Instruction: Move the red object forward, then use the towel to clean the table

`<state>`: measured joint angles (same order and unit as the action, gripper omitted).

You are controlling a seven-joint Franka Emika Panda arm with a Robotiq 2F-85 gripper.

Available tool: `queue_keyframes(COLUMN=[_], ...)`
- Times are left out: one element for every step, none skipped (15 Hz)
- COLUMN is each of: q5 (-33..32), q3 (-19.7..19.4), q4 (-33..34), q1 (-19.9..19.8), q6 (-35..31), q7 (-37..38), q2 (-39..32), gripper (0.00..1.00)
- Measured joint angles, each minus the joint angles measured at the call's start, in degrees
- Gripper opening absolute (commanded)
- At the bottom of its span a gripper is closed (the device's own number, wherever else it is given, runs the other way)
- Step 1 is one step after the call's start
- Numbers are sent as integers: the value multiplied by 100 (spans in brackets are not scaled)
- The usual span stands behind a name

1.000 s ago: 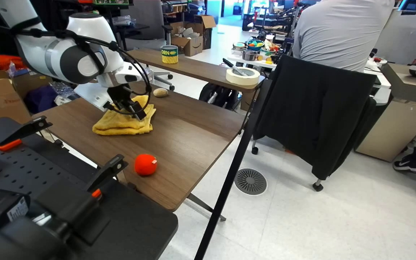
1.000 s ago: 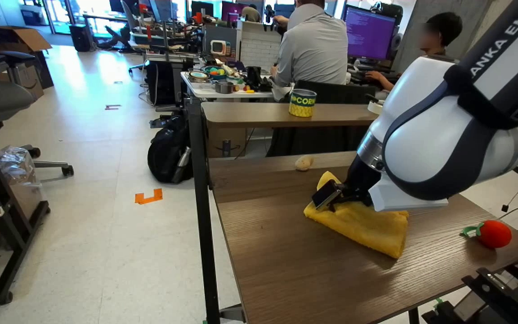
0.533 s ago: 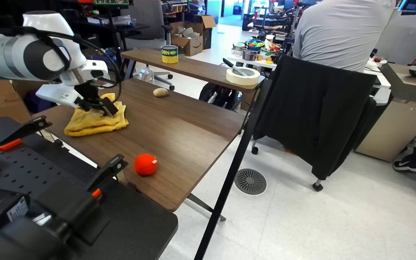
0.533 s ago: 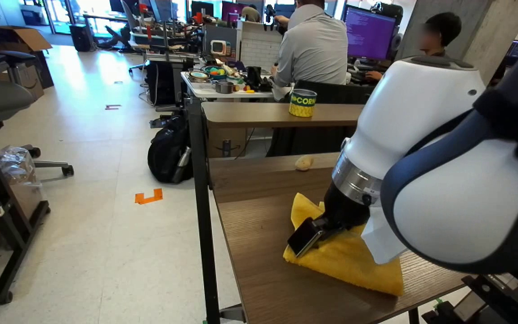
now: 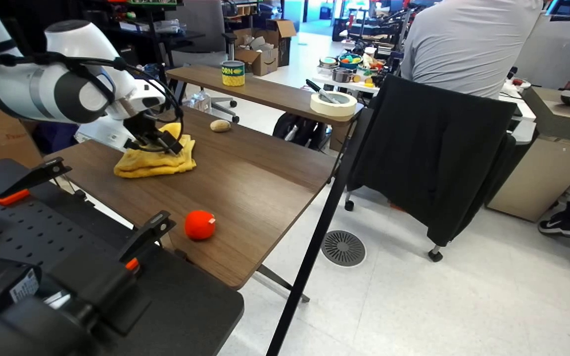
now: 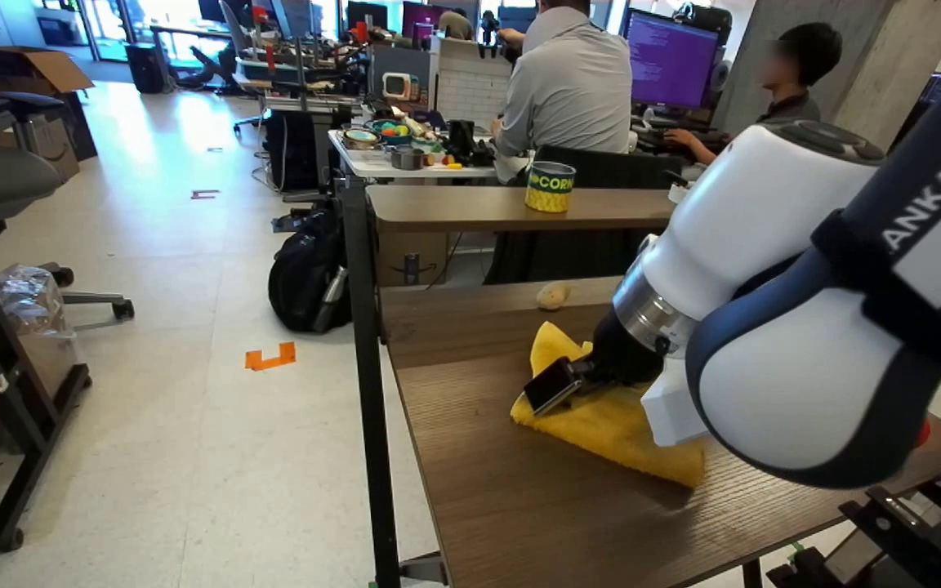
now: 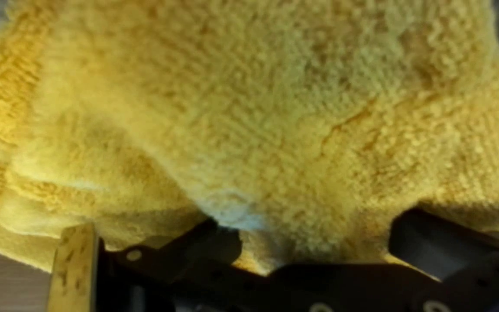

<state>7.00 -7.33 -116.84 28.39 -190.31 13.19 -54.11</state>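
Towel (image 6: 613, 437) observed bright yellow, nubby, folded in uneven layers on the table (image 5: 245, 190); gripper (image 5: 152, 146) spread wide, resting against it.

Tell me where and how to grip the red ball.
Take the red ball across its widest part, probably from straight above: an exterior view shows it rounded, resting on the table, while a black clamp close by could crowd an approach from that side.
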Motion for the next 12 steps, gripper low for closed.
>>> queue_keyframes(q5=[42, 43, 43, 43, 43, 47, 50, 126, 206, 223, 215, 196], q3=[16, 39, 60, 73, 76, 77, 77, 64, 44, 46, 80, 127], q4=[101, 181, 228, 251, 252, 252, 253, 256, 273, 323, 409, 524], q1=[-211, -407, -543, -599, -601, -592, -591, -588, -589, -614, -665, -721], q6=[-85, -90, -90, -90, -90, -90, -90, -88, -43, 100, 368, 743], q7=[-1, -9, -17, -18, -18, -18, -18, -16, -16, -17, -36, -78], q2=[-75, -110, -128, -136, -137, -137, -130, -127, -127, -124, -98, -56], gripper=[100, 100, 100, 100, 100, 100, 100, 100, 100, 100, 100, 100])
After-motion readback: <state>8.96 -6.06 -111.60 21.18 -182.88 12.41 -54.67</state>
